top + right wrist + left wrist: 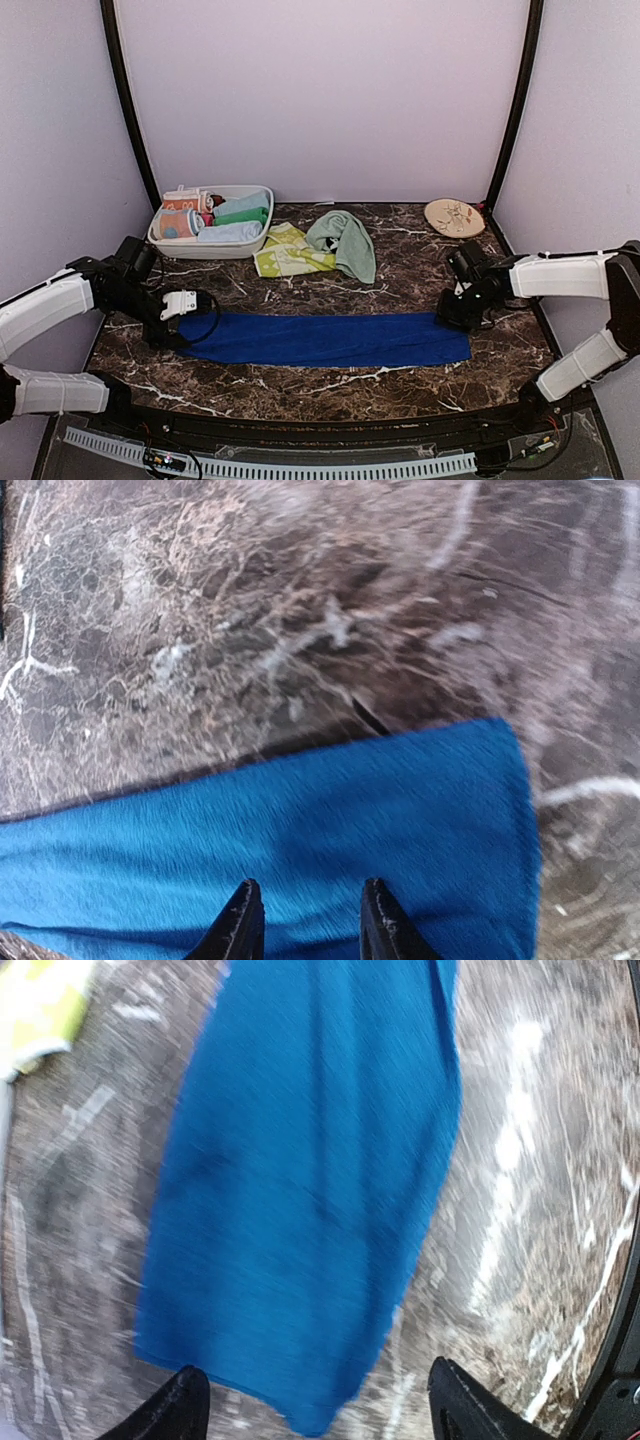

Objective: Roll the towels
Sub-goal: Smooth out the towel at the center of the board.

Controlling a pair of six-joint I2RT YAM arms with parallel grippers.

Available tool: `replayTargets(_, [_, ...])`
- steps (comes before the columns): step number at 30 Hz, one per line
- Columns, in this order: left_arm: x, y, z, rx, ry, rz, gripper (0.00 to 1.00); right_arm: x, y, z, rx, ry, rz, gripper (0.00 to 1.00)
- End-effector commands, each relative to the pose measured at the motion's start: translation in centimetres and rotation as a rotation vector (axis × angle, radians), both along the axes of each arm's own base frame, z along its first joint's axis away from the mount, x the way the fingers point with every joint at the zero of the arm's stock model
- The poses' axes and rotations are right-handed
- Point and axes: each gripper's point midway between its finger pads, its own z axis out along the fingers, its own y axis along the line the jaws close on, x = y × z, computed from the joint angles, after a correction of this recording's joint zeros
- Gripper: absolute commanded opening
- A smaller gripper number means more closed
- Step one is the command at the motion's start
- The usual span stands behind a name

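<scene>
Two arms are at work, one at each end of the royal blue towel. It lies flat in a long strip across the near part of the marble surface.

Left hand: fingers spread wide, nothing gripped. The towel's left end sits just ahead of the tips.

Far left, behind that arm: a white tub holding several rolled cloths.

Mid-surface, apart from the blue strip: a yellow-green patterned towel, and touching its right side a crumpled mint green towel.

Far right corner: a round beige plate.

Right hand: fingers narrowly parted over the towel's right end. The cloth lies flat beneath, with no fold gathered between them. Whether the tips touch the cloth I cannot tell.

Handling, as a judgement: light, limp cloth with no stiffness, likely to slump and skew if lifted by one corner. It probably slides easily on the polished stone, so the far end may need pinning. Best hold looks like the short left edge, pinched across its width and turned over onto itself.
</scene>
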Motion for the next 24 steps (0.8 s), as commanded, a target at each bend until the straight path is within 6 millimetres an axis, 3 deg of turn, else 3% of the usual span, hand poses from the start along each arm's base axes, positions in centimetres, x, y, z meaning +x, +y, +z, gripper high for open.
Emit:
replayTargets(1, [1.6, -2.1, 2.6, -0.102, 0.031, 0.025, 0.78, -1.3, -1.3, 1.3, -0.024, -0.011, -0.016, 0.33])
replayTargets(4, [3.4, -2.0, 1.5, -0.061, 0.054, 0.040, 0.79, -2.6, -1.5, 1.5, -0.024, 0.000, -0.012, 0.34])
replayTargets(12, [10.8, -1.1, -2.2, 0.050, -0.048, 0.187, 0.70, -6.6, -2.4, 0.3, -0.044, 0.078, -0.011, 0.33])
replayTargets(15, [11.8, -0.6, -2.7, 0.082, -0.056, 0.214, 0.69, -8.0, -2.9, 0.9, -0.058, 0.088, -0.022, 0.33])
replayTargets(17, [11.6, -0.7, -2.5, 0.075, -0.057, 0.205, 0.69, -7.5, -2.9, 2.6, -0.055, 0.040, -0.029, 0.33])
replayTargets(20, [11.3, -1.1, -1.5, 0.045, -0.064, 0.186, 0.70, -5.0, -2.6, 5.7, -0.061, -0.050, -0.050, 0.35])
replayTargets(24, [11.2, -0.9, -1.1, 0.041, -0.067, 0.185, 0.71, -1.6, -1.0, 6.4, -0.086, -0.088, -0.024, 0.35])
